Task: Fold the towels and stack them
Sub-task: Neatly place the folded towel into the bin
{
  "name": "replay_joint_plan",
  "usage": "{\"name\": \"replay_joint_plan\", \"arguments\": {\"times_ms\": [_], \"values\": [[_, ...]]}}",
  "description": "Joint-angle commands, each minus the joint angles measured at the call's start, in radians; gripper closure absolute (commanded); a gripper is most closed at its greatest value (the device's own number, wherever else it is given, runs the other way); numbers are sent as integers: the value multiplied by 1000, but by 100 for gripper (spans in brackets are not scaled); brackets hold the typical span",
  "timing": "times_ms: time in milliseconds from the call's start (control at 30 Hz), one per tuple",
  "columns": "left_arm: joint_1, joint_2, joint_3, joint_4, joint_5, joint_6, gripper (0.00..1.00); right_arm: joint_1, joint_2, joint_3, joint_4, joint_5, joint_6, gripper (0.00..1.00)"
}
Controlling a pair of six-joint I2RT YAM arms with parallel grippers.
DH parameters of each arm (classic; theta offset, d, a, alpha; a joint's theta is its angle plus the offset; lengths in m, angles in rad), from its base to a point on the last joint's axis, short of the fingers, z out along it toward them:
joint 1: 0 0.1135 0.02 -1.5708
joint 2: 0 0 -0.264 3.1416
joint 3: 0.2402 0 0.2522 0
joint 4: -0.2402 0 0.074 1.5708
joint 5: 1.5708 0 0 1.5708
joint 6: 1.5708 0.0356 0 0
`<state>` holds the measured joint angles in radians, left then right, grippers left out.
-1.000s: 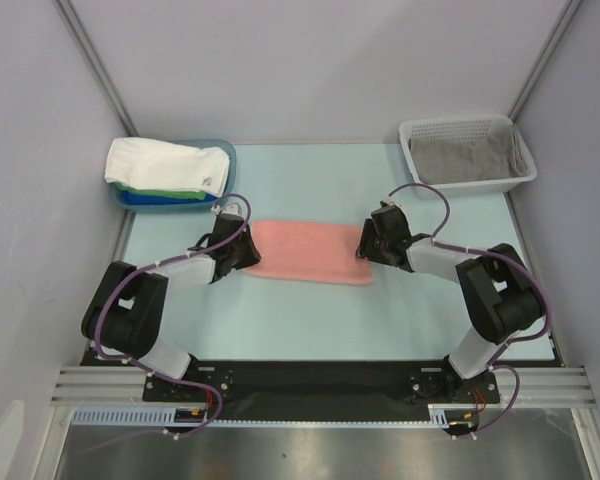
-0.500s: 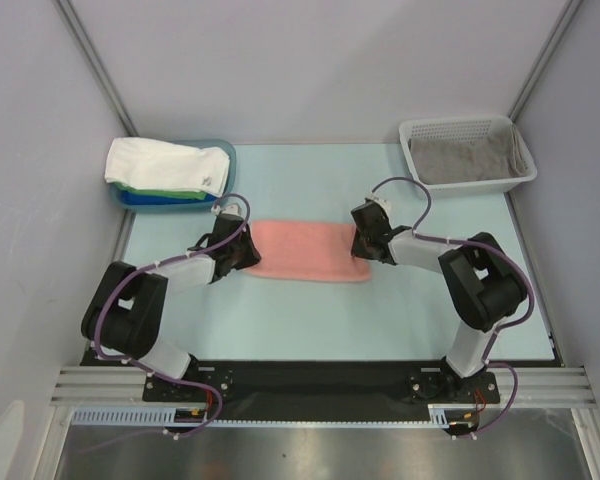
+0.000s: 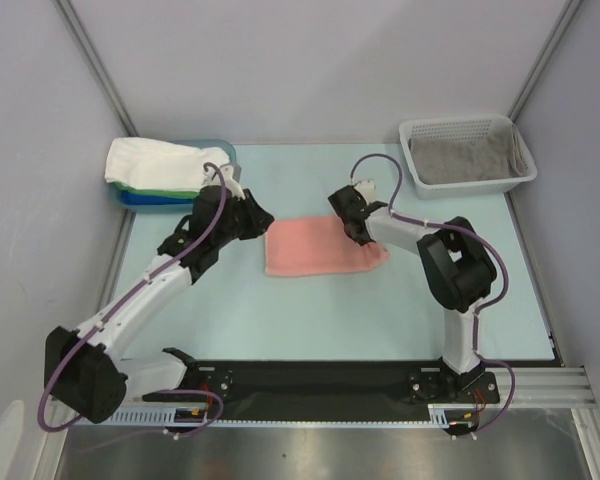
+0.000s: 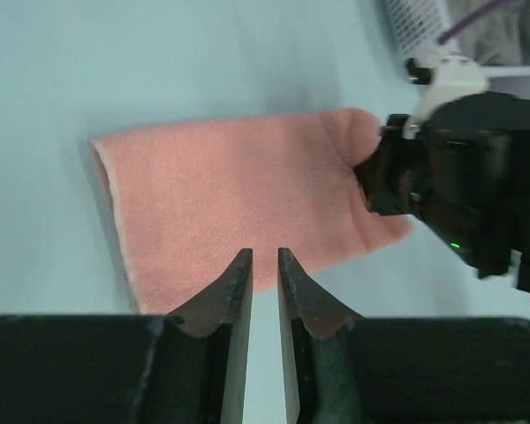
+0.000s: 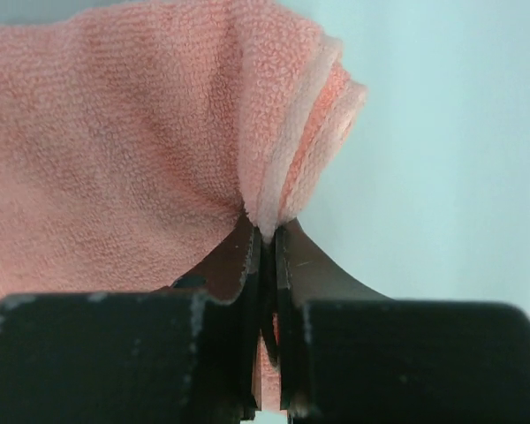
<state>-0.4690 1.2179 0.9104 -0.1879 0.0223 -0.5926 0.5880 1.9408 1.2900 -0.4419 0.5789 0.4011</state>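
1. The pink towel (image 3: 318, 248) lies folded into a strip in the middle of the tabletop (image 3: 310, 320), and its right end is puckered into a bunch.
2. The right gripper (image 5: 265, 231) is at the pink towel's right end. It is closed tight, pinching a fold of the cloth between its fingers.
3. The left gripper (image 4: 263, 256) is high above the pink towel's left end. Its jaws stand a narrow gap apart with nothing between them.
4. Well beyond the pink towel's left end, a stack of towels (image 3: 170, 165) lies on a blue tray (image 3: 226, 152). The stack has white on top, then green and blue.
5. Well beyond the pink towel's right end, a white basket (image 3: 458, 127) holds a grey towel (image 3: 465, 160).
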Motion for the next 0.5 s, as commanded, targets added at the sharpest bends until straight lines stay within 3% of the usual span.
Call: {"name": "replay_joint_plan", "arguments": {"times_ms": [0, 133, 467], "values": [[-3, -84, 83, -140, -2, 66, 77, -8, 75, 139, -81, 258, -172, 100], [-3, -129, 136, -199, -5, 154, 77, -28, 206, 319, -26, 352, -330, 100], [-2, -159, 116, -234, 30, 211, 77, -125, 392, 643, 62, 377, -637, 100]]}}
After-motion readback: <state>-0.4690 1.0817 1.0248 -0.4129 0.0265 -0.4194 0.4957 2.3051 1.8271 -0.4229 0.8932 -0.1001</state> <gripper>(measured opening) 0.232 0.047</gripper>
